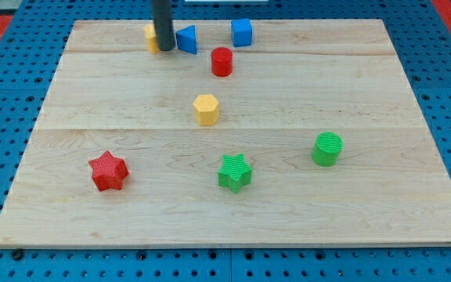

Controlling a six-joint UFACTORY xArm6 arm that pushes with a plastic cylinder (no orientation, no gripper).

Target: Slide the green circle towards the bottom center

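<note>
The green circle (327, 149) sits on the wooden board (351, 86) at the view's right, below the middle. My tip (165, 48) is far from it, near the view's top left of centre, between a yellow block (151, 36) that the rod partly hides and a blue triangle (187, 38). The tip is close to both; I cannot tell whether it touches either.
A blue cube (242, 32) and a red cylinder (222, 61) lie near the top centre. A yellow hexagon (207, 109) is at the middle. A green star (234, 172) sits at the bottom centre, a red star (107, 171) at the bottom left.
</note>
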